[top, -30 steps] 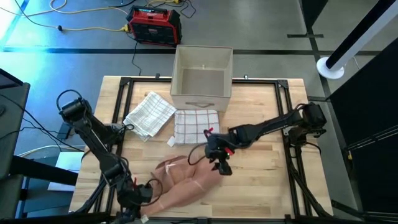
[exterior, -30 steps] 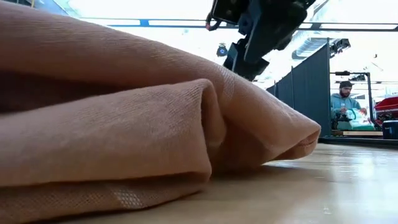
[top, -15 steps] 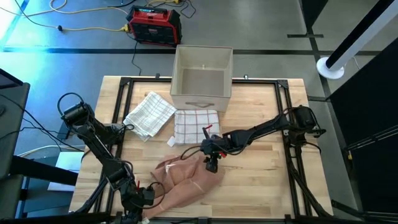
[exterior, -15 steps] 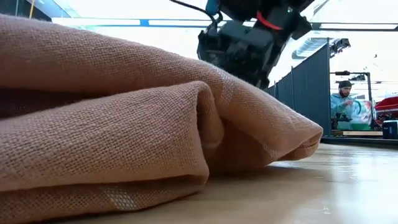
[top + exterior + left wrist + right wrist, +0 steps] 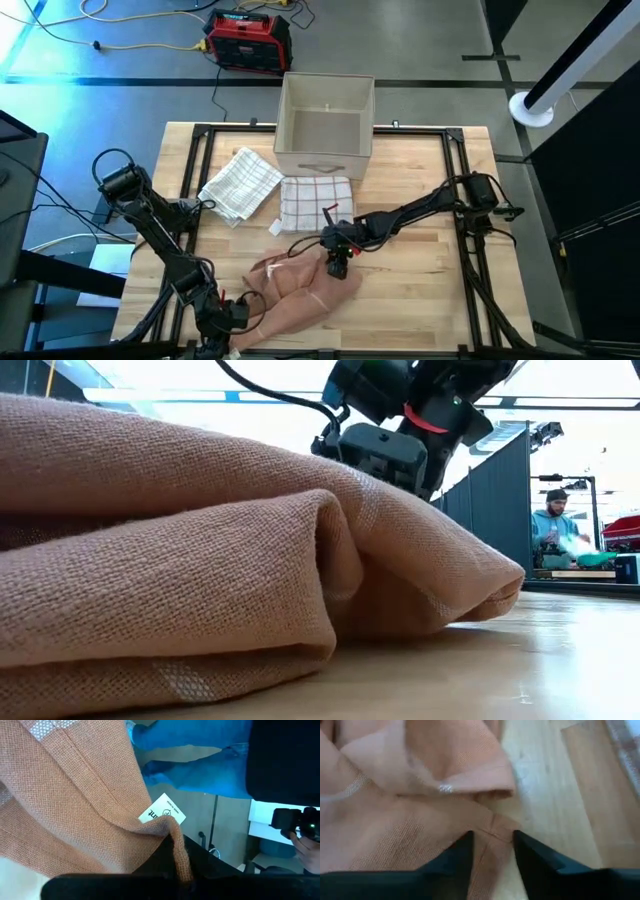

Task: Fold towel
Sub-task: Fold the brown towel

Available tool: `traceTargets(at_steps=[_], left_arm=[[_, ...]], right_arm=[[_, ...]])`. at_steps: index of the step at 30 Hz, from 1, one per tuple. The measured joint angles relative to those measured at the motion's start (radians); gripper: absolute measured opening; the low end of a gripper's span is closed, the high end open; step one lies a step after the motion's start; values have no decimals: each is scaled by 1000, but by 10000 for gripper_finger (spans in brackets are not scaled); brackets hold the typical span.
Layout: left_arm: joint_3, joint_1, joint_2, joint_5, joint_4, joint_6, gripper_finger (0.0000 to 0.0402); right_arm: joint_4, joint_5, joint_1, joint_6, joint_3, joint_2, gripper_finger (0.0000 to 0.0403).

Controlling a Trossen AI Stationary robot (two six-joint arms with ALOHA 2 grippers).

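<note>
Right now my right gripper (image 5: 337, 262) is down at the far edge of the tan towel (image 5: 300, 292), which lies bunched near the table's front edge, slightly left of centre. In the right wrist view my fingers (image 5: 455, 862) stand apart, straddling a hemmed corner, not closed on it. My left gripper (image 5: 232, 312) is at the towel's near-left end; in the left wrist view a ridge of cloth next to the care label (image 5: 162, 813) runs down between the fingers, so I read it as clamped on the towel.

To do this step well, I judge: close the right fingers on the hem only, one layer, not the fold above it. Lift low, pull against the left hold to get the cloth taut, then lay it over flat. It's a loose weave and will sag and bunch if slack.

Nearby: a folded checked towel (image 5: 315, 202) sits just behind my right gripper, a second checked towel (image 5: 240, 184) to its left, and a beige box (image 5: 324, 125) behind both. Keep any outward stretch short of those. A person (image 5: 553, 526) is well off in the room.
</note>
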Motion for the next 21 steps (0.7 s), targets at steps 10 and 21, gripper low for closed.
traceTargets(at_steps=[10, 21], left_arm=[[0, 0, 0, 0, -70, 2, 0], [0, 0, 0, 4, -68, 2, 0]], right_arm=[[-72, -25, 6, 2, 5, -4, 2], [-135, -95, 36, 15, 45, -8, 53]])
